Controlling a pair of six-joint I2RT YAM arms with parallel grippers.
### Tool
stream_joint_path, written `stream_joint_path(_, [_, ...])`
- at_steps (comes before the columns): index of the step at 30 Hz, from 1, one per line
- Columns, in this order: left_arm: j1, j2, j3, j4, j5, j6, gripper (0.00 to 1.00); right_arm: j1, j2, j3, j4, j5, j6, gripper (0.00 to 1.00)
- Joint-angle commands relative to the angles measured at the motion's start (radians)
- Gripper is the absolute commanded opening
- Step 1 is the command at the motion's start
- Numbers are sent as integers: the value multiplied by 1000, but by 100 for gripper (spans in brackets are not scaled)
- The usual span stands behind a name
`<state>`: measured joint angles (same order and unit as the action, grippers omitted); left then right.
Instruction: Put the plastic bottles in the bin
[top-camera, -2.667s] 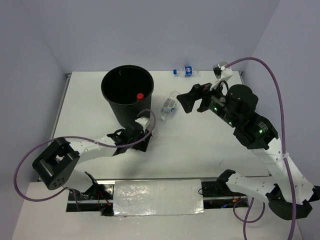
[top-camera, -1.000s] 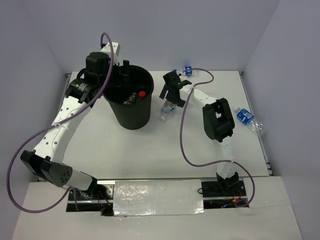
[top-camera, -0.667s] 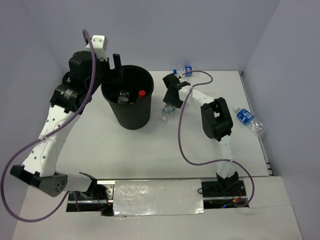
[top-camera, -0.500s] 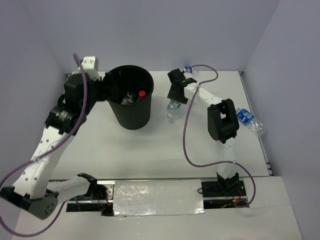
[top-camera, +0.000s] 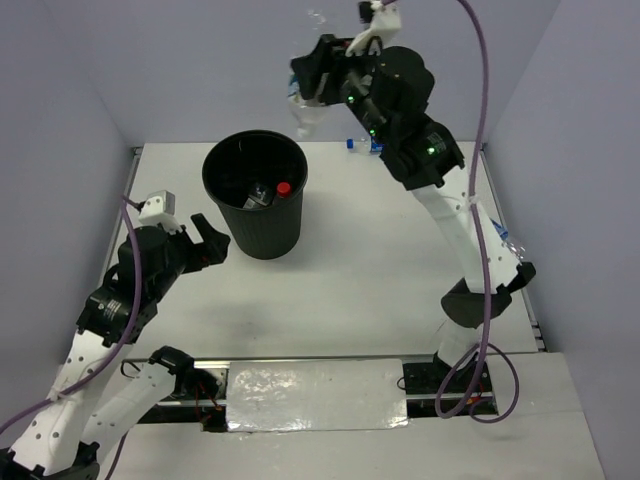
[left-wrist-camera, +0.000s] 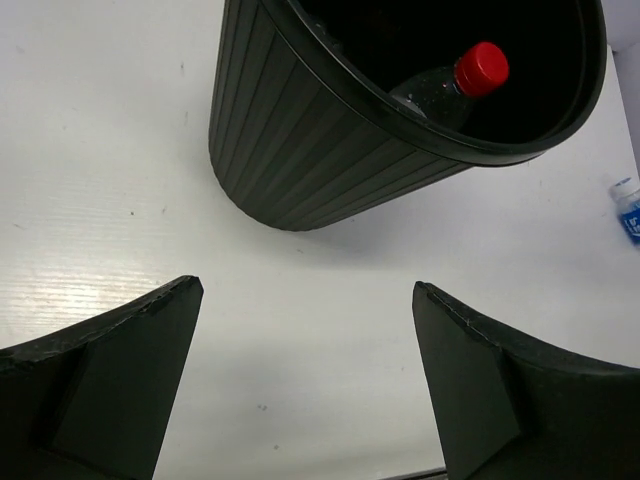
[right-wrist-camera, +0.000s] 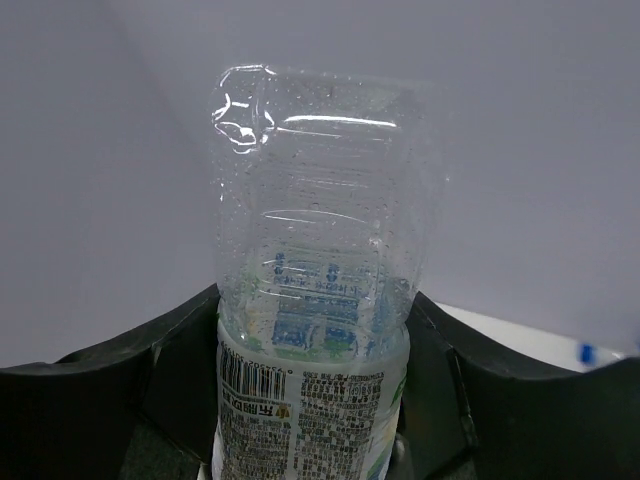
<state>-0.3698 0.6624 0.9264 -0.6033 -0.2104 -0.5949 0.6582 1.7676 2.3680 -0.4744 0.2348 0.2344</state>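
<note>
Grips clear bottle (top-camera: 303, 114) by label in right gripper (top-camera: 311, 84), high above table (top-camera: 380, 270) near far rim of bin (top-camera: 228, 215). Spreads left gripper (top-camera: 206, 243) wide, empty, raised beside bin with red-capped bottle (top-camera: 279, 189) inside.

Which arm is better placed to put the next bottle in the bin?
Right. The right gripper grips a clear bottle, raised high near the bin and its open top. The left gripper is open and empty, raised beside the bin's wall.
</note>
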Motion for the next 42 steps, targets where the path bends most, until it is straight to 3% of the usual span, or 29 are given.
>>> stream_joint_path(1, [-3, 2, -1, 19, 37, -20, 99, 72, 167, 33, -23, -78, -78, 54])
stream_joint_path(6, [-3, -3, 54, -24, -17, -11, 99, 78, 178, -25, 10, -149, -27, 70])
stream_joint_path(7, [-3, -4, 61, -30, -38, -14, 99, 78, 159, -38, 19, -170, -30, 84])
stream_joint_path(10, [-3, -10, 72, -17, -47, -17, 99, 78, 130, -59, 25, -254, -78, 100])
stream_joint_path(16, [-3, 19, 98, 26, -38, -14, 99, 34, 76, -12, -73, -391, -193, 100])
stream_joint_path(19, [-3, 42, 118, 43, -44, -9, 99, -96, -12, -53, -212, -388, -262, 100])
stream_joint_path(22, [-3, 62, 134, 83, -50, 13, 99, -282, -117, -166, -393, -298, -374, 100])
stream_joint_path(26, [-1, 133, 166, 134, -47, 53, 99, -462, -304, -545, -385, -140, -536, 100])
stream_joint_path(29, [-1, 199, 198, 165, -26, 84, 99, -572, -402, -718, -395, -56, -633, 100])
stream_joint_path(35, [0, 316, 270, 194, -7, 139, 99, -729, -484, -943, -374, -85, -855, 100])
stream_joint_path(37, [2, 327, 282, 207, 8, 150, 99, -746, -473, -972, -337, -49, -854, 100])
stream_joint_path(42, [5, 330, 298, 247, 17, 204, 99, -873, -370, -908, -322, -123, -628, 100])
